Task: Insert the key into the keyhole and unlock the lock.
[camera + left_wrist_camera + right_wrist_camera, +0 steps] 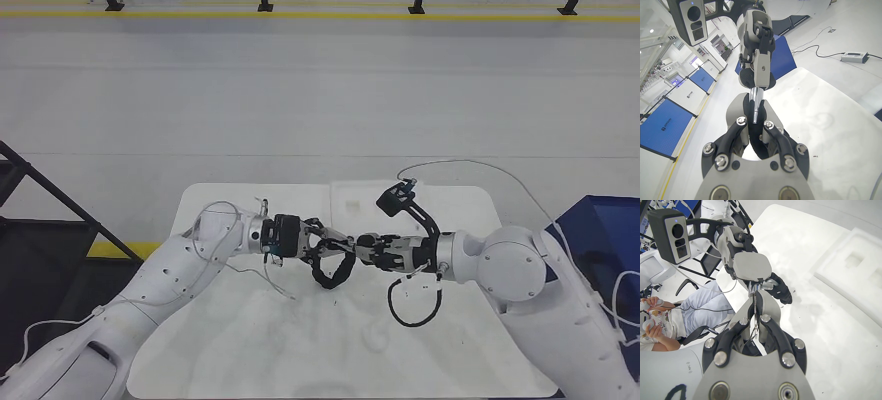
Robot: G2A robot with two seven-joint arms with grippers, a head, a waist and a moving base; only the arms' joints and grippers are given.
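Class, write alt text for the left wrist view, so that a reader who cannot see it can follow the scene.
The left claw grips a shiny metal lock between its pads, above a white table. The right claw faces it from the far side, its tips right at the lock's free end.

**Key tip meets lock above the bench**

The lock (756, 94) is a shiny chrome cylinder with a black loop (781, 291) hanging from it. It is clamped in the left gripper's (754, 103) fingers, held over the white bench (460, 330). The key (754, 325), thin, flat and silver, sits edge-on in the right gripper's (755, 298) fingers. Its tip is at the cylinder's end, but whether it is inside the keyhole cannot be told.
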